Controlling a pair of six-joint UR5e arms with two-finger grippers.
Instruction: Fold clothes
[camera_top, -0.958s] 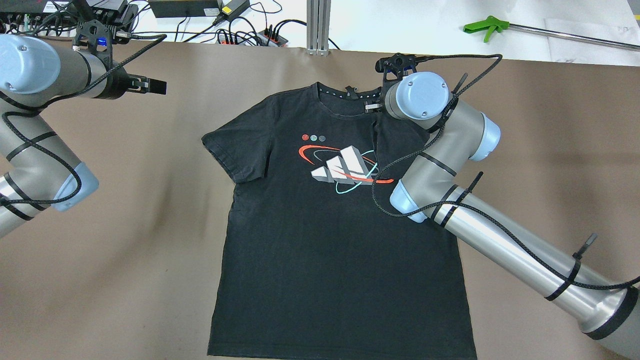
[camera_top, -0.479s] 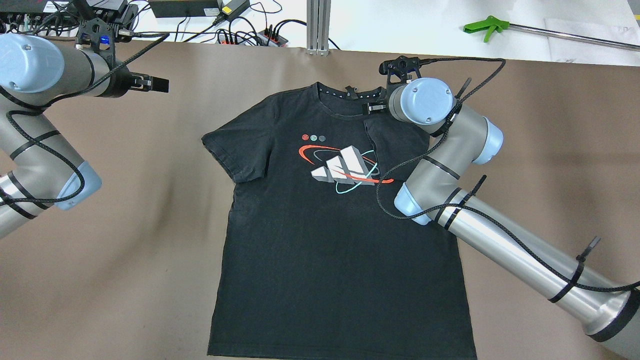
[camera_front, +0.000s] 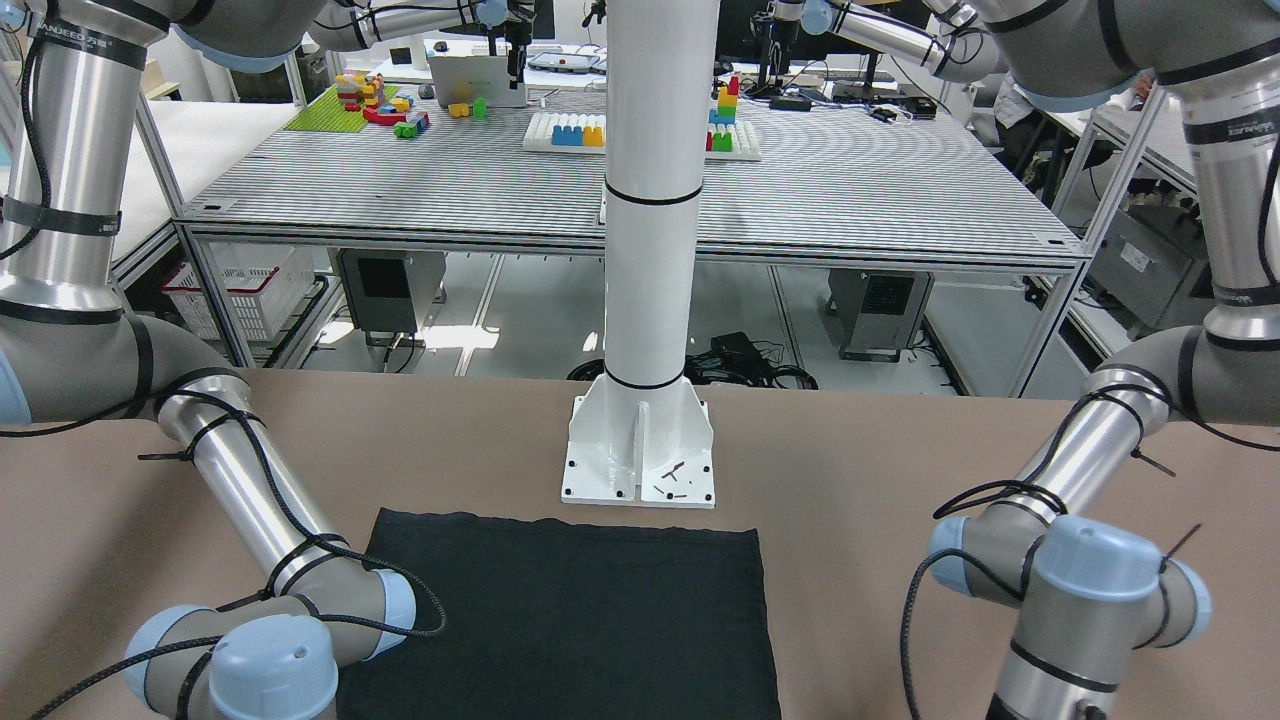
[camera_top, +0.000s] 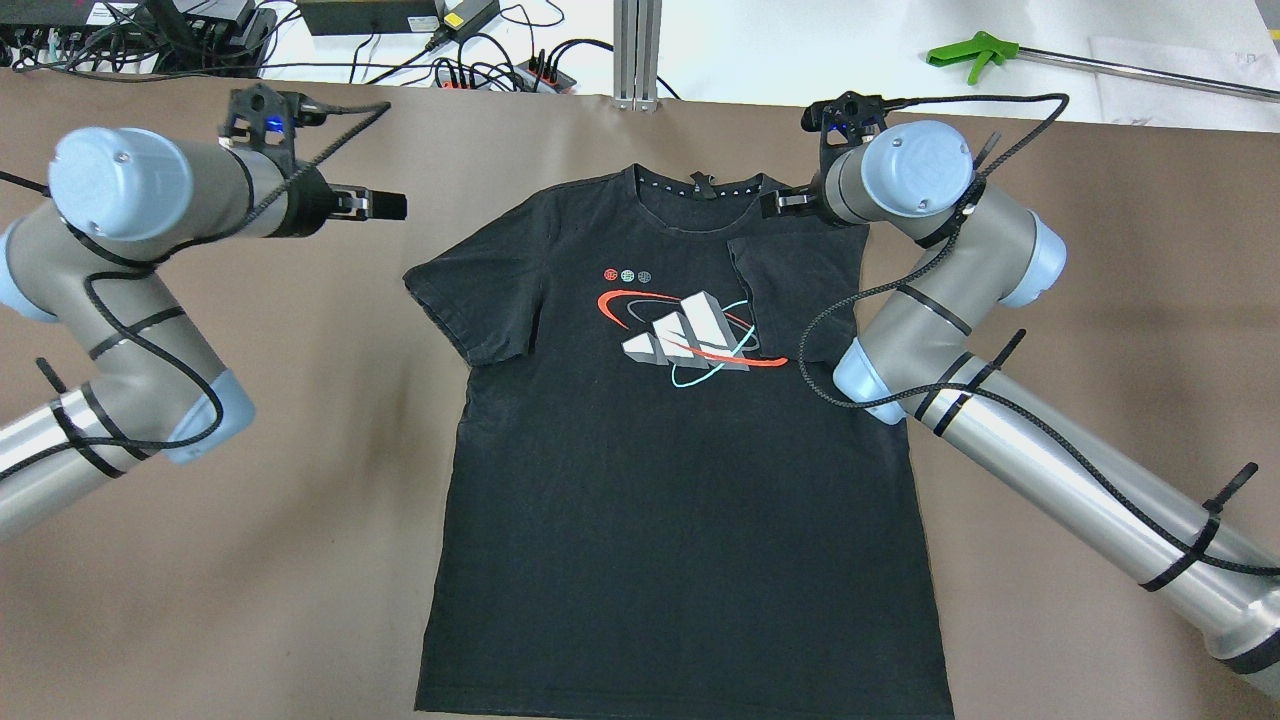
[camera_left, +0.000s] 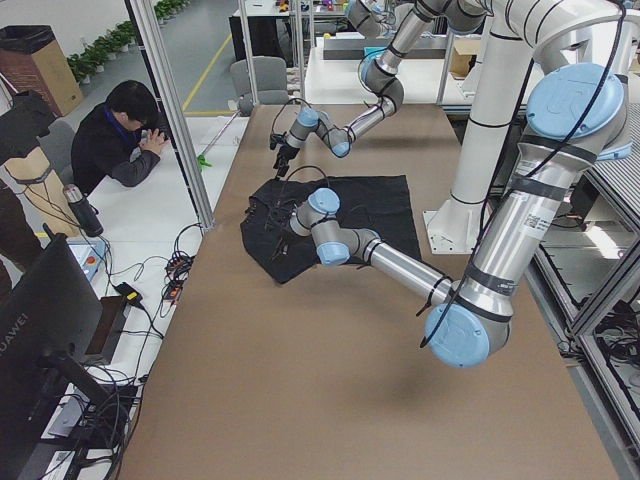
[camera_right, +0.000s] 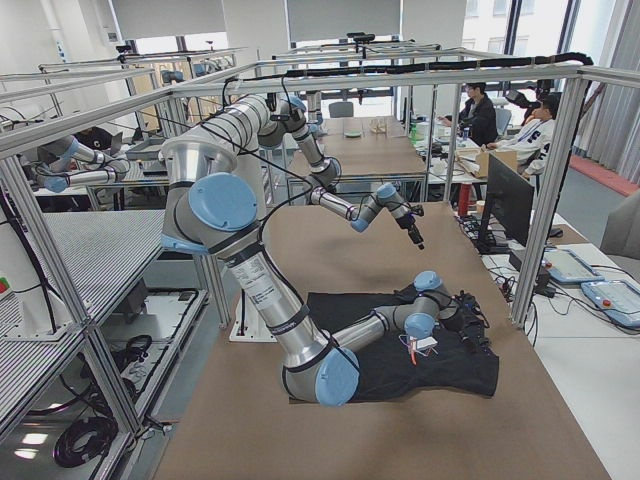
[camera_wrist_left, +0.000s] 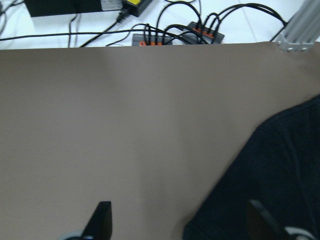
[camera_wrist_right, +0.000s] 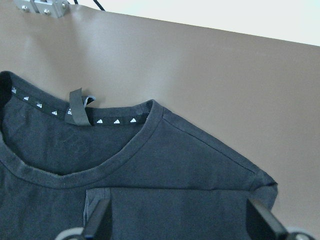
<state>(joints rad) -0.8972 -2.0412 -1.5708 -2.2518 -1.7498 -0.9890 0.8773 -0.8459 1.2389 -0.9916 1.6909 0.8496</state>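
Observation:
The clothes are one black T-shirt (camera_top: 660, 450) with a white, red and teal chest print, lying flat and face up on the brown table. Its sleeve on the view's right is folded inward over the chest (camera_top: 790, 290). My right gripper (camera_top: 778, 203) hovers over that shoulder beside the collar. In the right wrist view it (camera_wrist_right: 180, 225) is open above the T-shirt (camera_wrist_right: 175, 165) and holds nothing. My left gripper (camera_top: 390, 205) is open over bare table, left of the other shoulder. The left wrist view shows it (camera_wrist_left: 180, 225) with the T-shirt's edge (camera_wrist_left: 280, 175) at lower right.
Beyond the table's far edge lie power strips with cables (camera_top: 500, 70), an aluminium post (camera_top: 637, 50) and a green-handled grabber (camera_top: 970, 52). The white pedestal (camera_front: 640, 440) stands behind the shirt's hem (camera_front: 560, 620). A person (camera_left: 125, 135) sits off the far end.
My left gripper has swung right and slightly nearer, toward the shirt's shoulder. My right gripper has drifted right from the collar toward the folded sleeve's shoulder, uncovering the fold.

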